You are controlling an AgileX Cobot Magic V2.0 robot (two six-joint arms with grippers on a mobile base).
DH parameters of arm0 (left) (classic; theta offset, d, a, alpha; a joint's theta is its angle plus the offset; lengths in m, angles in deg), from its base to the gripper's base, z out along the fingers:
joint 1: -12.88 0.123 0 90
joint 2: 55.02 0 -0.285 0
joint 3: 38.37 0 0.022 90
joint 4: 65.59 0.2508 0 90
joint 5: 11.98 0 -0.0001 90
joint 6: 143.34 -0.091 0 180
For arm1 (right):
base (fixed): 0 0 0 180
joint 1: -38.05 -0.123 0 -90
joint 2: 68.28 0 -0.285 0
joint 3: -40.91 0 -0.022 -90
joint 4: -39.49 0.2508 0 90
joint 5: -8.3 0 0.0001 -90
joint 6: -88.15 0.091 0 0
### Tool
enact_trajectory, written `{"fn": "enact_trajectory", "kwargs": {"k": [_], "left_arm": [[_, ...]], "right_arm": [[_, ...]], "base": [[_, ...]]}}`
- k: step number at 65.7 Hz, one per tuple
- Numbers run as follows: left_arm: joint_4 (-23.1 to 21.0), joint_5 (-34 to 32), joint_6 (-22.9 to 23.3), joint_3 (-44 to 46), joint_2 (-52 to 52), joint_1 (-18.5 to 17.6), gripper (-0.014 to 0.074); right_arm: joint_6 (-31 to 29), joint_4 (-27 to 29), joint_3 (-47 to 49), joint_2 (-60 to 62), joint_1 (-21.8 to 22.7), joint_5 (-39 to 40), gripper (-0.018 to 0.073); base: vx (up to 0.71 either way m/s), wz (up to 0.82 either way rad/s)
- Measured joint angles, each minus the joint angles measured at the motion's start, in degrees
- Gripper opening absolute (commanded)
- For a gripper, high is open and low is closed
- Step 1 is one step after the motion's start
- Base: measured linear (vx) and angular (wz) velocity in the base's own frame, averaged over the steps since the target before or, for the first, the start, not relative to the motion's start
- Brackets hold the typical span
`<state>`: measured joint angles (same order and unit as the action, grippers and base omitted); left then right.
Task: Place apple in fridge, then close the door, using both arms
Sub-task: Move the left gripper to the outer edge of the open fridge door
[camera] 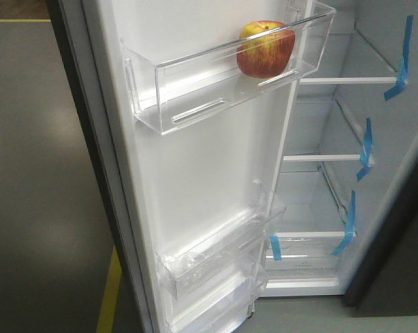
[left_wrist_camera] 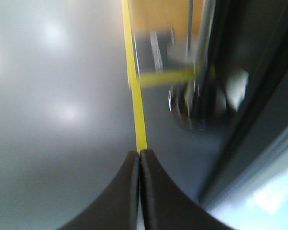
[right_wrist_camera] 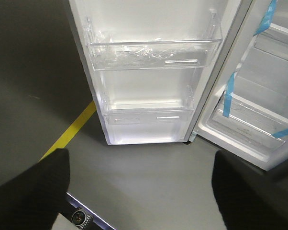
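Since the apple (camera: 266,48) already sits in the upper bin (camera: 195,97) on the inside of the door (camera: 202,187), I judge placement complete and closing not yet begun.

Apple: stem up, at the end of that bin nearest the door's hinge side, behind the clear front wall. I judge that wall is what will keep it from rolling out when the door swings.

Door: wide open, white lining facing me. The fridge shelves (camera: 348,80) and strips of blue tape (camera: 402,55) lie beyond its hinge edge.

Left gripper (left_wrist_camera: 139,155): my fingers are pressed together tip to tip with nothing between them. This wrist view is blurred. It shows grey floor, a yellow floor line (left_wrist_camera: 134,96) and a dark upright band to the right, which I take to be the door's outer side. Fingers closed like this make a blunt pusher, which suits a shove against that outer face.

Right gripper (right_wrist_camera: 141,189): my fingers (right_wrist_camera: 36,189) are spread wide and hold nothing. They hang low on the lining side of the door, apart from it, facing its lower bins (right_wrist_camera: 149,52).

Risk noted: my right arm stands on the side toward which the door must swing. In my judgement it should be clear of that path before the left pushes.
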<state>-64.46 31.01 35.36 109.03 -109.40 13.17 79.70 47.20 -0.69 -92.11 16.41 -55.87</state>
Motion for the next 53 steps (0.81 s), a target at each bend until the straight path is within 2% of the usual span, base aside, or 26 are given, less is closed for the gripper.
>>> {"fn": "enact_trajectory", "kwargs": {"k": [9,25,32,43,53], "left_arm": [[0.00,3.48,0.00,1.55,-9.54,0.00,-0.0006],[-1.13,0.19,-0.98,2.32,-23.09,0.00,-0.0006],[-4.68,1.03,-5.30,5.19,-28.97,0.00,-0.0006],[-12.98,3.89,-15.69,14.16,-38.46,0.00,-0.0006],[-18.80,6.49,-21.02,22.20,-46.15,0.00,-0.0006]], "right_arm": [[0.00,0.00,0.00,0.00,0.00,0.00,0.0592],[0.05,-0.02,0.00,0.00,0.00,-0.13,0.0592],[0.05,-0.02,0.00,0.00,0.00,-0.18,0.0592],[0.05,-0.02,0.00,0.00,0.00,-0.18,0.0592],[0.05,-0.02,0.00,0.00,0.00,-0.18,0.0592]], "base": [[0.00,0.00],[0.00,0.00],[0.00,0.00],[0.00,0.00],[0.00,0.00]]}}
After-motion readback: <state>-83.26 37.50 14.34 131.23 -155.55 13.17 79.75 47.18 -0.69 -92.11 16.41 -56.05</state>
